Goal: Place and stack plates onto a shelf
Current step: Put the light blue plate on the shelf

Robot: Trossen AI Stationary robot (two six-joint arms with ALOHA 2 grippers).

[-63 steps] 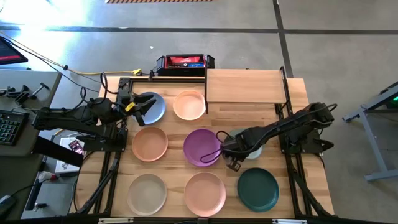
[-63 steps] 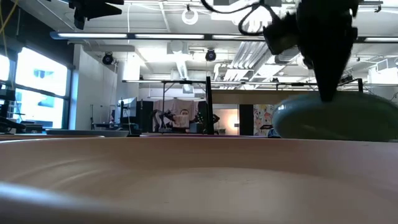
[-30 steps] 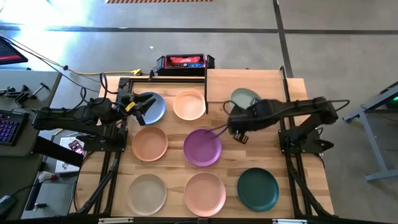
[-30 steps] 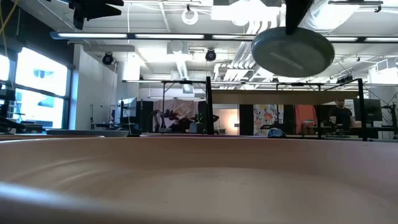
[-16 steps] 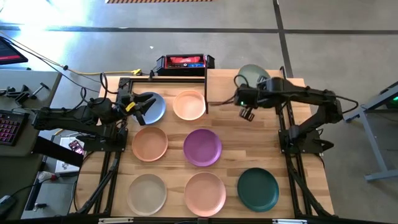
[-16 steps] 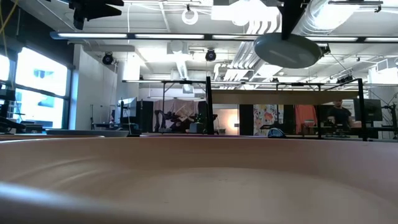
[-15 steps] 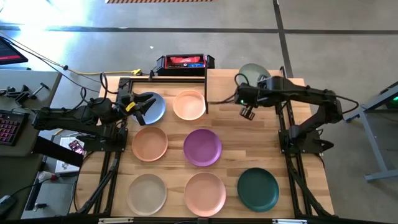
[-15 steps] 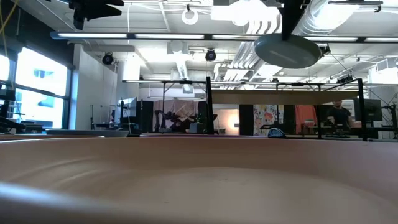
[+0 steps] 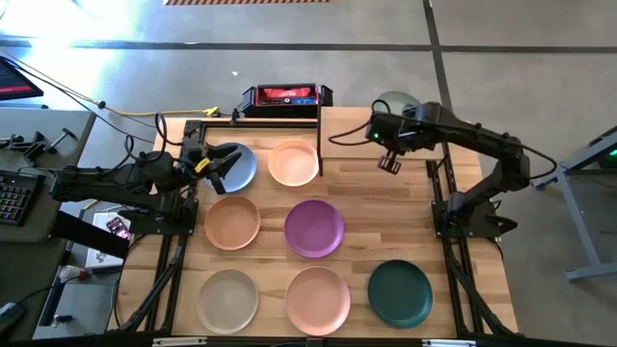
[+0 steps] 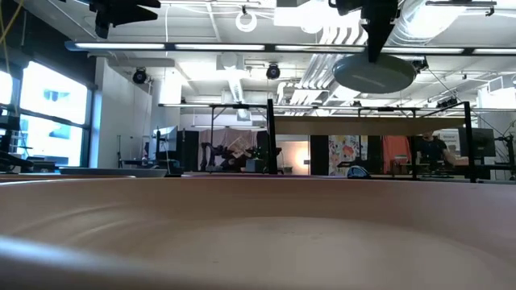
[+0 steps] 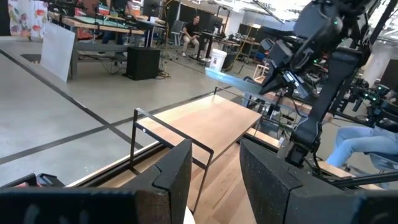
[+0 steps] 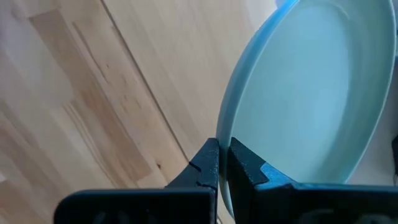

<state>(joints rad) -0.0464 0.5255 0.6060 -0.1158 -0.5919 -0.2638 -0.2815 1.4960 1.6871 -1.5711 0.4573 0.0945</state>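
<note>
My right gripper [image 9: 384,120] is shut on the pale green plate [image 9: 395,102], which hangs in the air over the far edge of the light-wood shelf [image 9: 371,140]; the low view shows that plate [image 10: 375,73] nearly level above the shelf board [image 10: 371,126]. My left gripper [image 9: 228,164] waits open above the blue plate [image 9: 245,170] at the table's far left. The other plates rest flat on the tabletop: peach [image 9: 293,162], orange [image 9: 232,222], purple [image 9: 313,227], beige [image 9: 228,299], pink [image 9: 317,299] and dark teal [image 9: 399,292]. My right gripper pinches the pale green plate's rim [image 12: 222,140] between its two fingers [image 12: 208,163], one on the inner side of the rim and one on the outer. The fingers slant down at it from above. The plate is lifted clear of the shelf [image 12: 93,93] and hangs almost level.
A red-and-black box [image 9: 286,96] stands just beyond the table's far edge, left of the shelf. The shelf's black metal frame [image 11: 163,127] rises beside the peach plate. Bare wood lies on the table's right side, between the shelf and the dark teal plate.
My right gripper has carried the pale green plate from beside the purple plate toward the table's far edge and a little to the right. The plate, tilted before with its underside showing, now hangs almost level. The gripper has stayed shut on it.
</note>
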